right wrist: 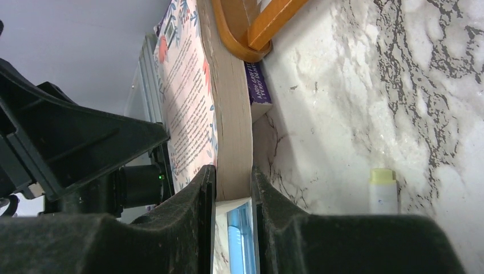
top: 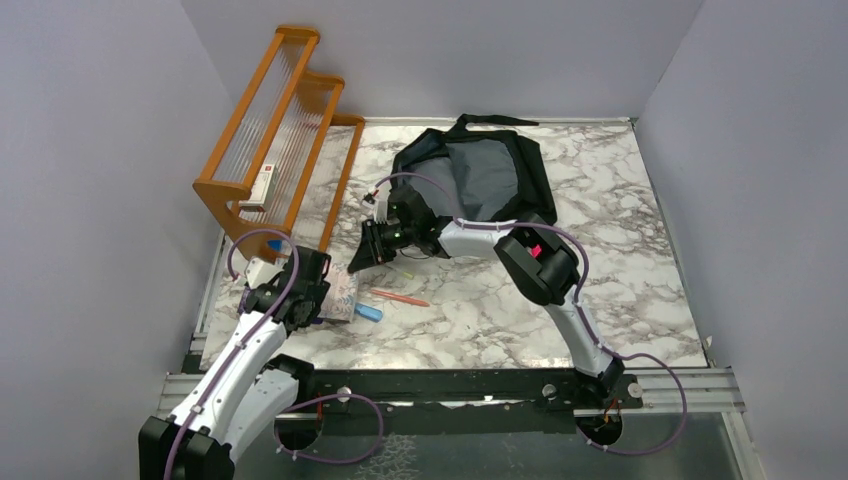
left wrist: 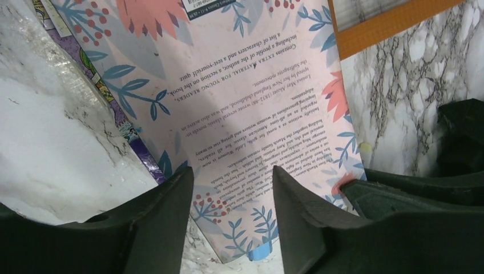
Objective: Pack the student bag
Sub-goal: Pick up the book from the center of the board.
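One black backpack (top: 482, 172) is seen lying at the far middle of the marble table (top: 620, 260), its mouth spread open so that grey lining is shown, with a black strap laid out behind it. Two books are counted near the left edge, well apart from the bag: a floral paperback (left wrist: 245, 85) lying over a second book with a purple spine (right wrist: 258, 85). The paperback's page edge is clamped between the fingers of the right gripper (right wrist: 233, 177), whose arm reaches across in front of the bag. The left gripper (left wrist: 233, 182) is held over the cover with its jaws parted and nothing grasped. One orange rack (top: 275, 130), one orange pen (top: 400, 298), one blue pen (top: 368, 312) and one yellow-capped stick (right wrist: 382, 191) are found nearby
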Robot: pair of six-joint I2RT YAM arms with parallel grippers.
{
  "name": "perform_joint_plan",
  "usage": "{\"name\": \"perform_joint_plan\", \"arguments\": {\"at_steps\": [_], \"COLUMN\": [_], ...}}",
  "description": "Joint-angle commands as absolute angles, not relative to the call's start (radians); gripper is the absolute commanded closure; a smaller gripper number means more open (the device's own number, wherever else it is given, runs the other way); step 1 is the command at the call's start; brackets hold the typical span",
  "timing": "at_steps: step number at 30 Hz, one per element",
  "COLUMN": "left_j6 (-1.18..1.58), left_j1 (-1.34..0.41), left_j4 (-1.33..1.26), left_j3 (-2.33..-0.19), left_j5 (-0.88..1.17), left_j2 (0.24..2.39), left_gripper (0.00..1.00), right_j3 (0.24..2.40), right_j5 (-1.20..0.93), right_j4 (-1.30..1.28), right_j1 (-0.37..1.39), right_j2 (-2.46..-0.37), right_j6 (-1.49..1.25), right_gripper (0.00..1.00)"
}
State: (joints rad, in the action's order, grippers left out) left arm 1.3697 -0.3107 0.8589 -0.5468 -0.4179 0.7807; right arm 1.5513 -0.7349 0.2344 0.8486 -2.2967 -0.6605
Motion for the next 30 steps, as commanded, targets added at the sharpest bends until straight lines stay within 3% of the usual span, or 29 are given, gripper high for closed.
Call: {"name": "perform_joint_plan", "arguments": {"at_steps": [1, 6, 9, 12, 30], "left_j6": [1.410, 1.411, 1.415, 1.420, 1.410], "left_j1": [-0.310, -0.310, -0.310, -0.311, -0.310], "left_j4": [0.822, 0.795, 0.788, 0.783, 0.752], "left_j3": [-0.529, -0.503, -0.485, -0.470, -0.461], "left_j5": [-0.480, -0.471, -0.458, -0.454, -0.446], "left_j2": [0.813, 0.841, 0.850, 0.847, 0.863], "left_gripper": [0.50, 0.60, 0.63, 0.64, 0.65], "right_j3": [1.548, 1.550, 1.547, 1.552, 1.569], "right_j5": [-0.778, -0.785, -0.789, -0.799, -0.761], "right_j4": [0.239, 0.254, 0.262, 0.268, 0.201], "right_j1": [0.842, 0.838, 0.839, 0.839, 0.838], "right_j2": [-2.265, -2.278, -2.285, -2.299, -2.370], "right_j6": [-0.639, -0.652, -0.661, -0.671, -0.730], "right_gripper": [0.95, 0.79, 0.61, 0.48, 0.25]}}
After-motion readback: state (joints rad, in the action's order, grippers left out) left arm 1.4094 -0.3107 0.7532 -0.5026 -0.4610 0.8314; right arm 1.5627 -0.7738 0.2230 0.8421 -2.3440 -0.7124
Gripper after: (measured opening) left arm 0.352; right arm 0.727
